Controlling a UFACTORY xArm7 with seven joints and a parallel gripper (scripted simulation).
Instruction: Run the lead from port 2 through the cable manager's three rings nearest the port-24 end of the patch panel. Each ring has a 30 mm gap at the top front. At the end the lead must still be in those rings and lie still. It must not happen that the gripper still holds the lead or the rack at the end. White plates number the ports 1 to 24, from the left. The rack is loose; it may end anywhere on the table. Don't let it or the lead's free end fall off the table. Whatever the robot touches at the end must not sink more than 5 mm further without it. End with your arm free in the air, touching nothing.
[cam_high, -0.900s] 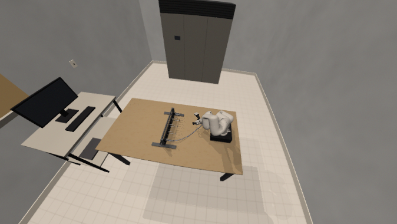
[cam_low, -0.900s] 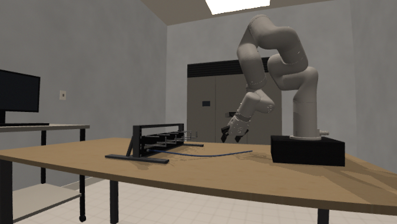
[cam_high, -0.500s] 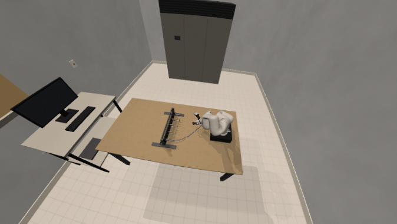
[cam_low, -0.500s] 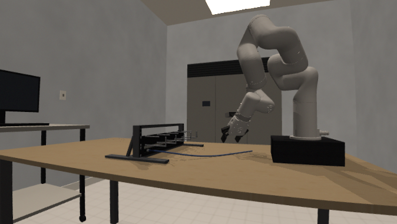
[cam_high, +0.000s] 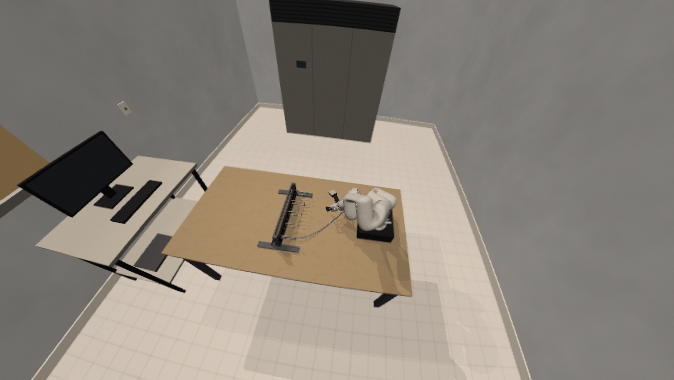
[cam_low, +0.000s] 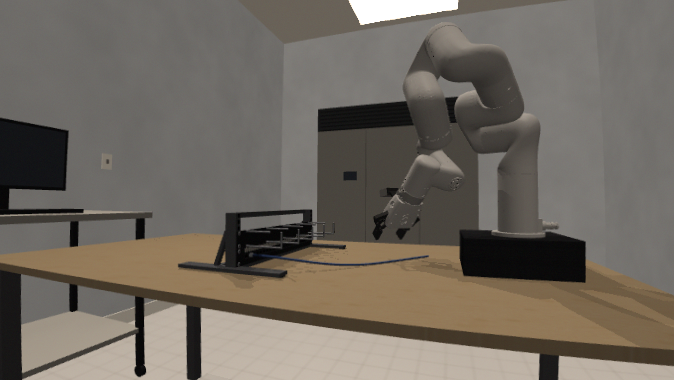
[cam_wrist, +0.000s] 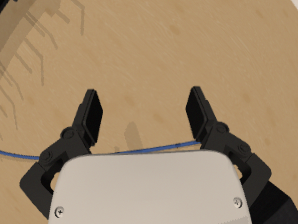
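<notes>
A black rack (cam_low: 260, 240) with the patch panel and a row of grey cable rings (cam_low: 320, 229) stands on the wooden table; it also shows from above (cam_high: 287, 217). A thin blue lead (cam_low: 345, 262) runs from the rack's near end and lies flat on the table toward the robot base; it shows as well in the top view (cam_high: 320, 229). My gripper (cam_low: 392, 227) hangs open and empty above the lead's free part, clear of the table. In the wrist view the open fingers straddle bare table, and the lead (cam_wrist: 156, 149) crosses just below them.
The robot's black base (cam_low: 522, 255) sits on the table's right side. A side desk with a monitor (cam_high: 77, 172) and keyboard stands to the left. A tall cabinet (cam_high: 332, 70) stands at the back wall.
</notes>
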